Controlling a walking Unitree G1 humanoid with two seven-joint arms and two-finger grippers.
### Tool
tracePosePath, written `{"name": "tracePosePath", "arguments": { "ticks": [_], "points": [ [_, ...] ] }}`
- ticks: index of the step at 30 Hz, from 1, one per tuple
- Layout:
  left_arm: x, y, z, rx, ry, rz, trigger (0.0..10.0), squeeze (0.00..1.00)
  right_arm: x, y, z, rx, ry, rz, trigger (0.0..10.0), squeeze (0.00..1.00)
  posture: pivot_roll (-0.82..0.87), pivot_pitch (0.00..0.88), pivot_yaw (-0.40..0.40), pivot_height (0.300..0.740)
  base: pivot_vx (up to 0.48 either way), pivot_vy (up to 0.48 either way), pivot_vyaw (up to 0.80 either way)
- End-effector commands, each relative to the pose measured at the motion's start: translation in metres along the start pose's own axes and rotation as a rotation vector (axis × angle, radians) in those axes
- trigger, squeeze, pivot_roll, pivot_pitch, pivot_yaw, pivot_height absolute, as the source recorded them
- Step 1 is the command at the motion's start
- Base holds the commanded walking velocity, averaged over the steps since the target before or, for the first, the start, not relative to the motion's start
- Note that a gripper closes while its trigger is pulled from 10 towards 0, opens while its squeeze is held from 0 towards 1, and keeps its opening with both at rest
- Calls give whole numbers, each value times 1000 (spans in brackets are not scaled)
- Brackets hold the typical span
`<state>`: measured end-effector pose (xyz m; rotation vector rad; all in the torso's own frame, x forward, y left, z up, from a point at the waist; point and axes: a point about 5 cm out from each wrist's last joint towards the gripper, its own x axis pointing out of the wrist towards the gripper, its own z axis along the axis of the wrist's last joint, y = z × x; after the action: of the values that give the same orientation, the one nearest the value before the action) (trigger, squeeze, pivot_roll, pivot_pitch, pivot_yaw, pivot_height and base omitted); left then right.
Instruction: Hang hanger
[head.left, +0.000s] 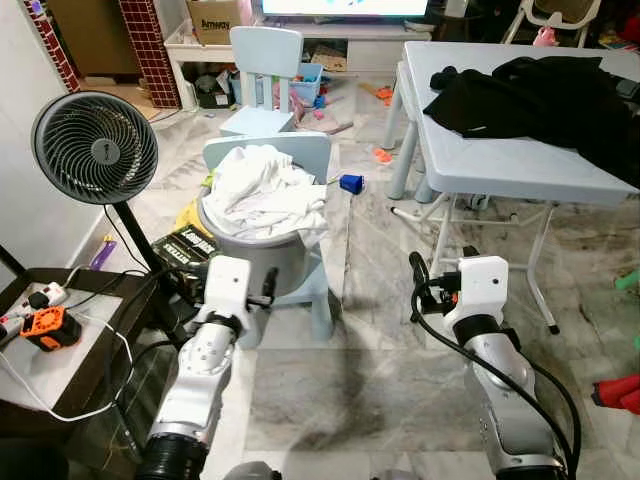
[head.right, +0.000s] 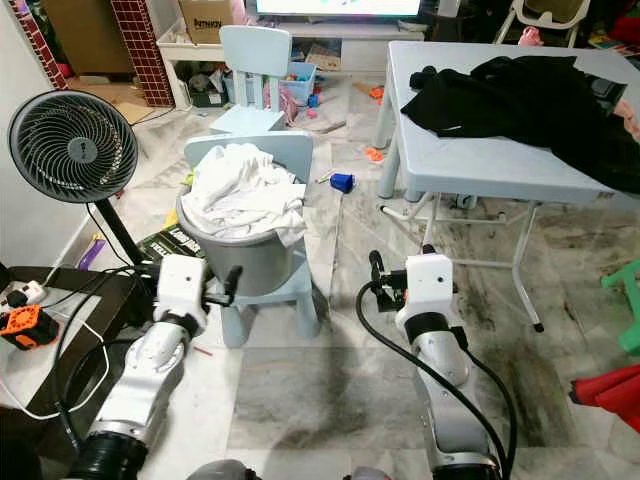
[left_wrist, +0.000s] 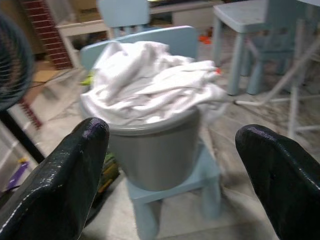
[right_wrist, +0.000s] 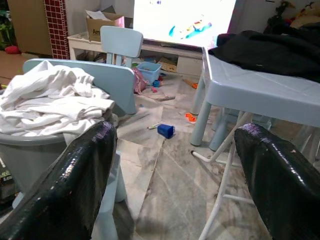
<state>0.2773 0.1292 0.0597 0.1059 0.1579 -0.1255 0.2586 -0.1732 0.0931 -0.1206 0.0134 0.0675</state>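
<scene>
So there's a grey bucket (head.left: 262, 262) stuffed with crumpled white laundry (head.left: 262, 190) sitting on a little light-blue chair (head.left: 312, 290), and I honestly can't spot a hanger anywhere in these shots. The left gripper (left_wrist: 182, 170) is held low right in front of that bucket with its fingers spread wide apart and nothing between them. The right gripper (right_wrist: 175, 175) is off to the side, also spread wide and holding nothing, near the pale blue table (head.left: 500, 165) with the black garment (head.left: 545, 95) dumped on top.

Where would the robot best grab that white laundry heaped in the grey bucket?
Probably a raised fold at the top of the white laundry, coming from above. The heap bulges over the rim of the grey bucket, and the chair back blocks the far side. The left gripper, jaws open, already faces it.
</scene>
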Motion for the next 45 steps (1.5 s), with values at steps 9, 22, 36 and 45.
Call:
{"name": "tracePosePath", "arguments": {
  "ticks": [9,22,36,45],
  "points": [
    [1,2,14,-14,-79,-36,10000,0,2,0,4,2,-22,12,10000,0,-20,0,15,740,252,0,0],
    [0,-2,12,-35,-80,-56,10000,0,3,1,6,-35,-34,40,10000,0,-23,0,8,740,444,0,0],
    [1,-6,9,-46,-64,-64,10000,0,4,2,6,-37,-33,54,10000,0,-23,0,3,740,442,0,0],
    [1,-7,8,-57,-51,-57,10000,0,3,3,5,-22,-35,55,10000,0,-23,0,3,740,342,306,0]
  ]
}}
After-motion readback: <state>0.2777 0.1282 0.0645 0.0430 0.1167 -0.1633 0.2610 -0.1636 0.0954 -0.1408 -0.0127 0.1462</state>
